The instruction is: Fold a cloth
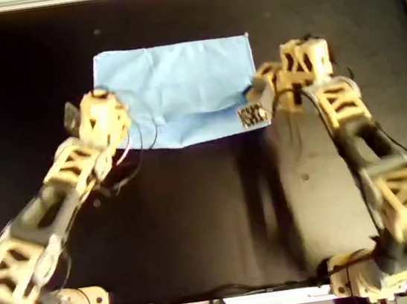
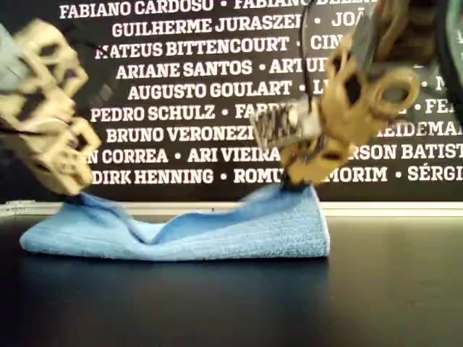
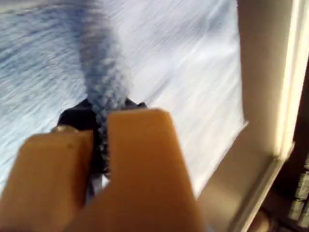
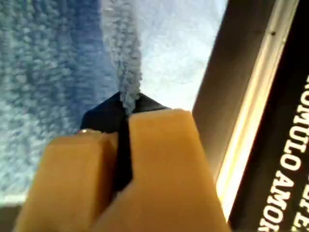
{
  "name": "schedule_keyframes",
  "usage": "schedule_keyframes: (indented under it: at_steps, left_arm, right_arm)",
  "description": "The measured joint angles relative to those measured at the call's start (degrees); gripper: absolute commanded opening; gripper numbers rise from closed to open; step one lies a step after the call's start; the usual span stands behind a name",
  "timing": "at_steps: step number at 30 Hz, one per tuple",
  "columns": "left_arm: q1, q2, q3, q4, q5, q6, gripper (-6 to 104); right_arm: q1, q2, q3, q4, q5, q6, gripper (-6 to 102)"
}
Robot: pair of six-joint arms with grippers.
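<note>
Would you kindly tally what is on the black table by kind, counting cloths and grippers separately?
Light-blue cloth: 1
Tan grippers: 2, my first gripper and my second gripper, each pinching a ridge of the cloth
Total: 3

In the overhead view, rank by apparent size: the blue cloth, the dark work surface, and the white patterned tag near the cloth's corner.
1. Dark matte work surface
2. Light-blue soft fabric cloth
3. Small white patterned tag, which sits higher on an arm, so it may look slightly enlarged.
</note>
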Motion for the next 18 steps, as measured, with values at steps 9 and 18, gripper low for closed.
schedule_keyframes:
  at_steps: [9, 18]
  left_arm:
    - [6.15, -17.49, -22.32, 0.00, 0.00, 0.00, -1]
    - [7.29, -27.16, -33.84, 0.00, 0.00, 0.00, -1]
  right_arm:
    - [-0.09, -19.42, -28.74, 0.00, 0.09, -0.18, -1]
    - [-0.18, -35.24, -50.45, 0.00, 0.09, -0.26, -1]
